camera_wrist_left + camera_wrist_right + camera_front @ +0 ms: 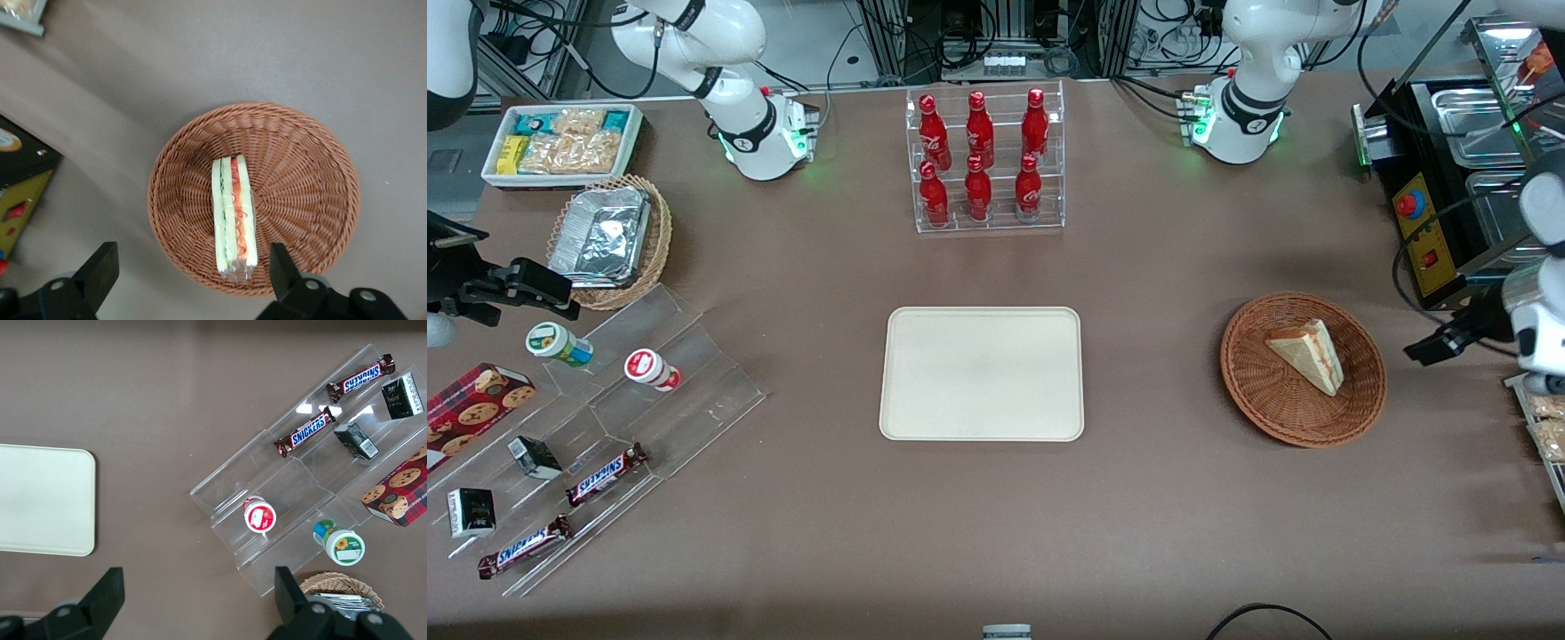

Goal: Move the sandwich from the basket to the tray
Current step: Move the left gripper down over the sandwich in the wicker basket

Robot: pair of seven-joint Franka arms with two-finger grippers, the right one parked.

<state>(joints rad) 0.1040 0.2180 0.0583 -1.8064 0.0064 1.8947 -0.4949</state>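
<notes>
Brown-covered desk (1138,498), lab clutter at its edges, a clear rack of red cola bottles (983,160) farther from the front camera than the tray (983,373). The cream tray lay bare at mid-desk. The reddish-brown wicker basket (1303,369) sat toward the working arm's end, well apart from the tray.

The sandwich (233,213) was in the basket, one triangular wedge standing on a bread edge near the middle of the weave, cut face up toward the wrist camera: pale bread outside, green and red-orange filling between. A clear film seemed to wrap one end; you could not be sure.

Your gripper (190,277) hovered above the basket, clear of the rim, jaws spread wide and holding nothing. The sandwich sat roughly between the two fingertips (100,267) as the wrist camera looked down.

Handling, as a judgement: light, soft, easily crushed, layers liable to slide apart. If wrapped, expect it to be slippery. You would have done best to close on the two flat bread faces, across the thickness, near the middle of the wedge rather than the thin tip, and to squeeze only lightly. The sloped basket wall could foul a fingertip on the descent.
</notes>
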